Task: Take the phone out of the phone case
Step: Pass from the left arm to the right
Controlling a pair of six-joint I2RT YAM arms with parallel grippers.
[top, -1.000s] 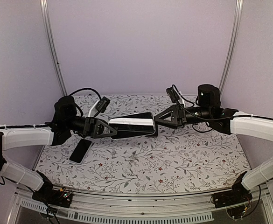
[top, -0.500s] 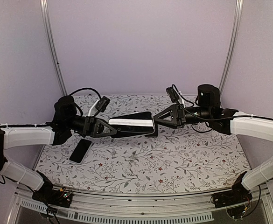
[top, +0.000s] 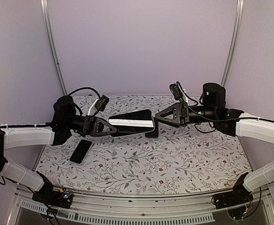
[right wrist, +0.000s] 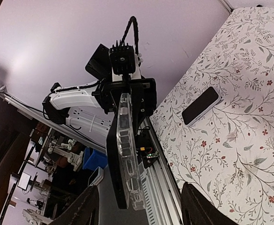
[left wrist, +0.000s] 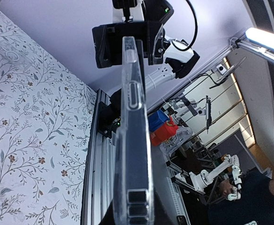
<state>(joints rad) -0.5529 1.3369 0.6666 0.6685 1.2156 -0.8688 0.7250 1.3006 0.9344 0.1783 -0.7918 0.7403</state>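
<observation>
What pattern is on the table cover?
Table cover: grey vines, small red flowers on white; clearest in left wrist view.

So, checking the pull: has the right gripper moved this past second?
Yes. The right gripper has drawn slightly right, toward the right post, away from the case.

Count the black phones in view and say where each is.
3. One phone lies flat on the table, left side. Another phone is in the air with the clear case held by the left gripper. A third lies on the table, partly hidden behind the held case.
</observation>
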